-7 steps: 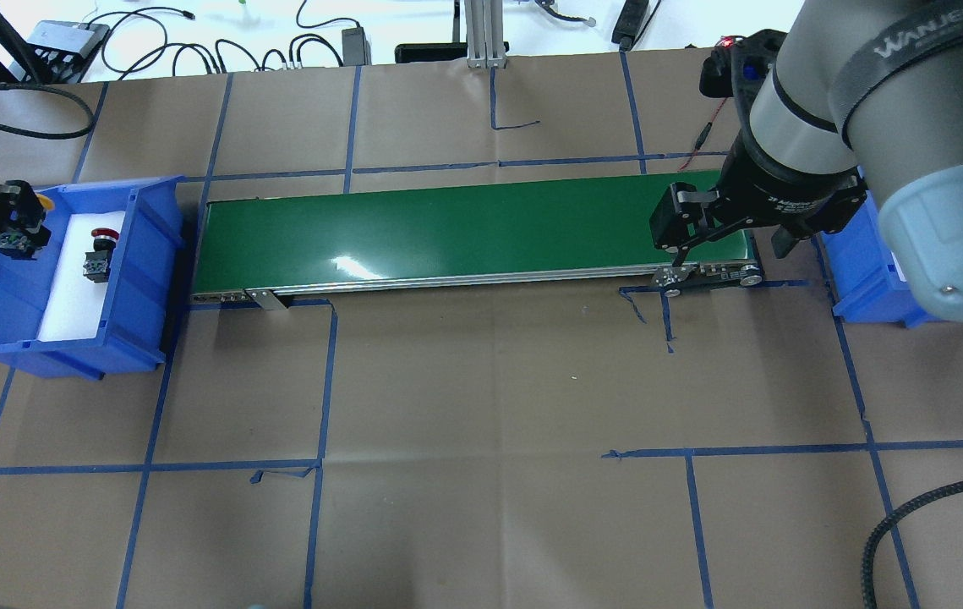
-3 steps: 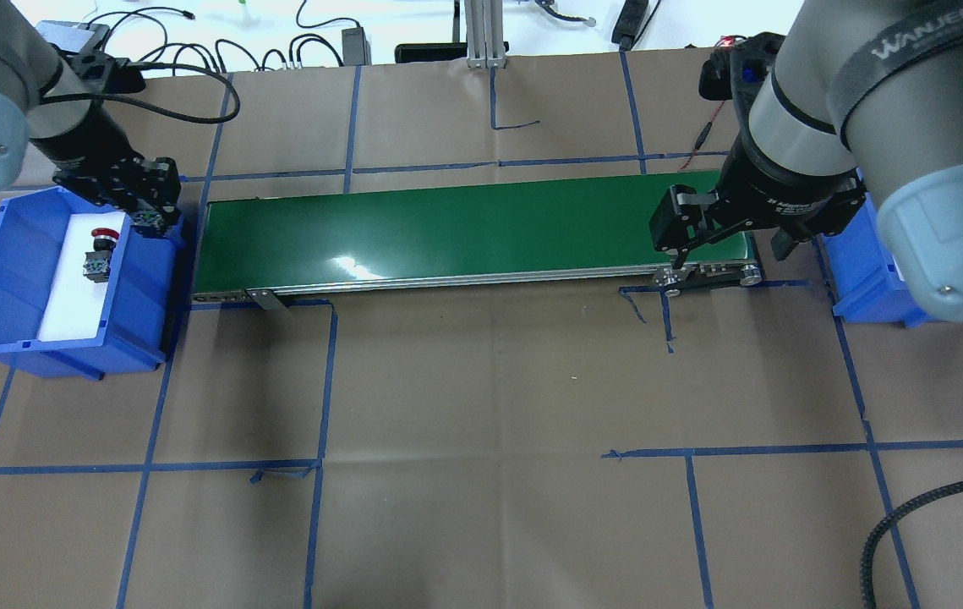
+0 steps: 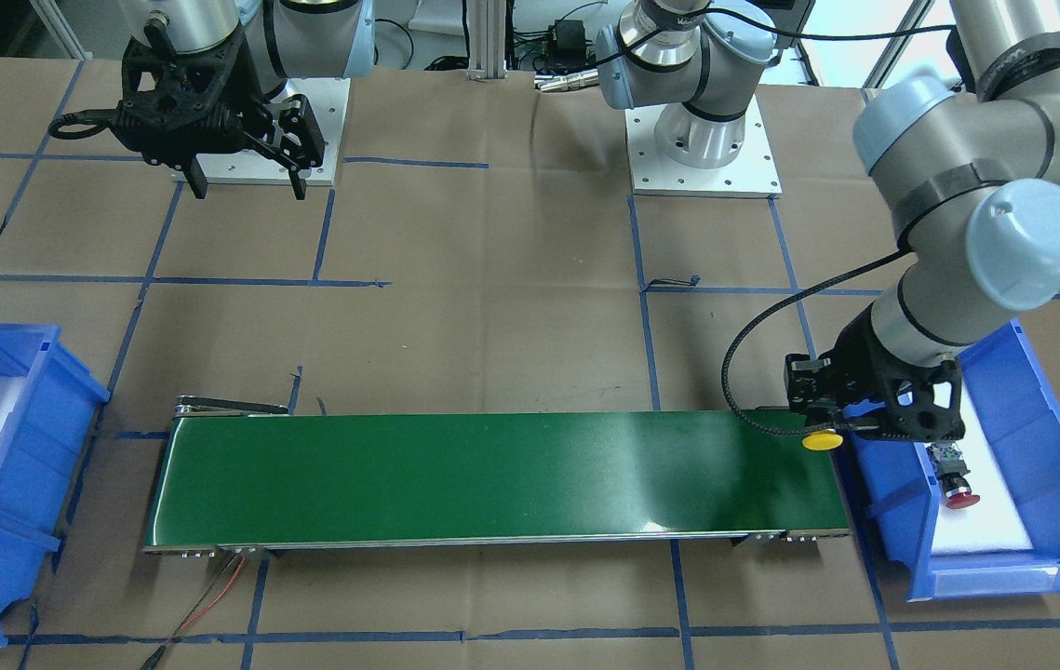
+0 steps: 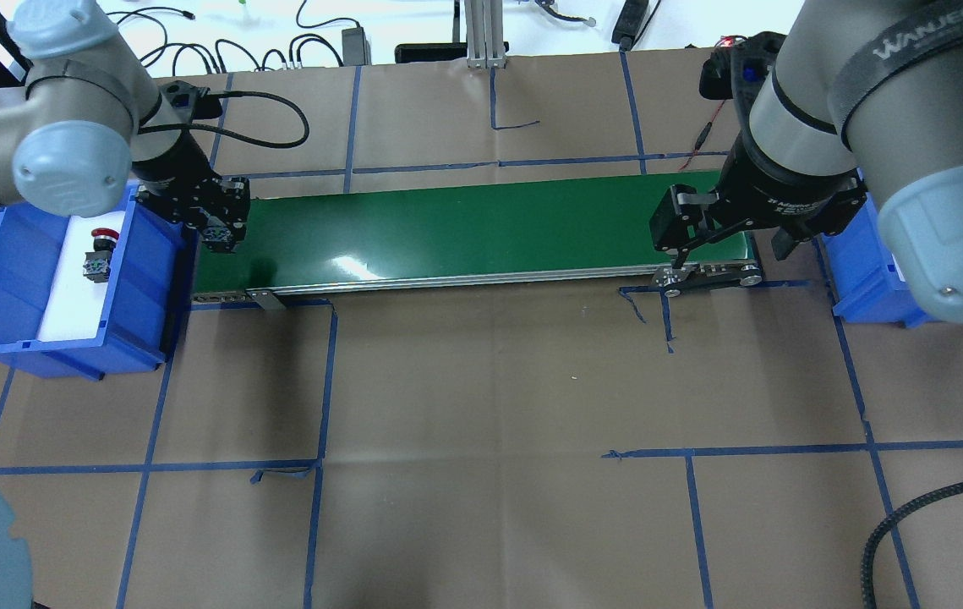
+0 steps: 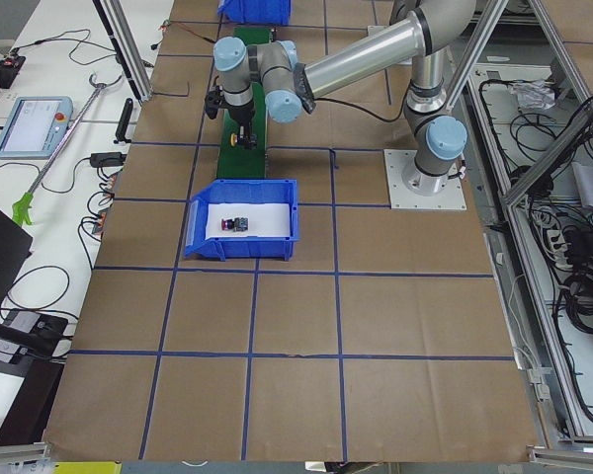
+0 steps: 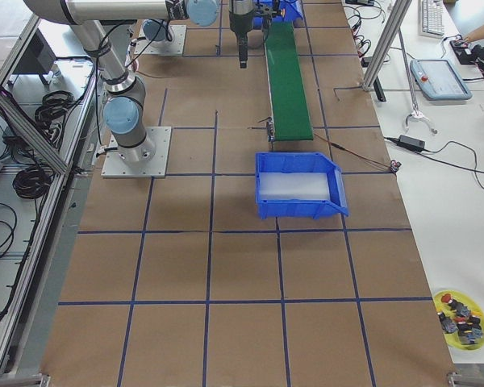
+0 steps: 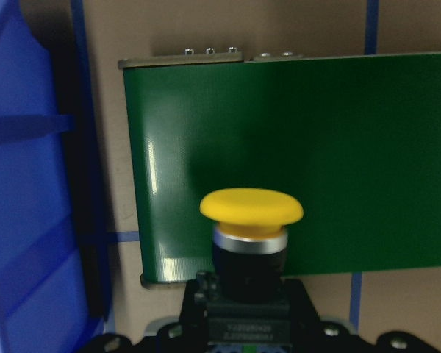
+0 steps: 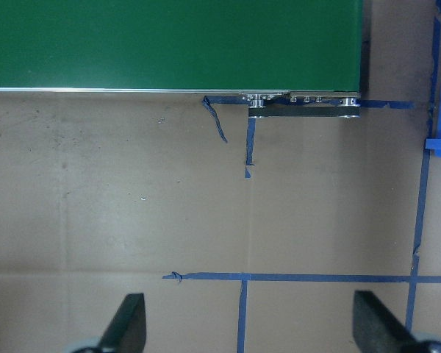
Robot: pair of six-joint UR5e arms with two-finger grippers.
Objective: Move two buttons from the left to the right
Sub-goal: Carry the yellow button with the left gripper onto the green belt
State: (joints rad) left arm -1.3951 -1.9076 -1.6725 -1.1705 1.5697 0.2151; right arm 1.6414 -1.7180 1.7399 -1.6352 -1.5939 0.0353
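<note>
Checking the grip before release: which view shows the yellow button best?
Left wrist-mounted: the yellow button sits large, body held in the left gripper. Front-facing shows only its cap; overhead hides the cap; exterior left shows it tiny.

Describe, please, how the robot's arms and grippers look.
Both the left arm and right arm are silver-grey tubes with pale blue joint caps. The left gripper and right gripper are black, two-fingered. A black braided cable runs to the left wrist; a lettered dark band wraps the right arm.

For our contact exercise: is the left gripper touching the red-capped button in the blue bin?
Apart. Overhead, the red-capped button lies inside the blue bin; the left gripper is beyond its wall.
</note>
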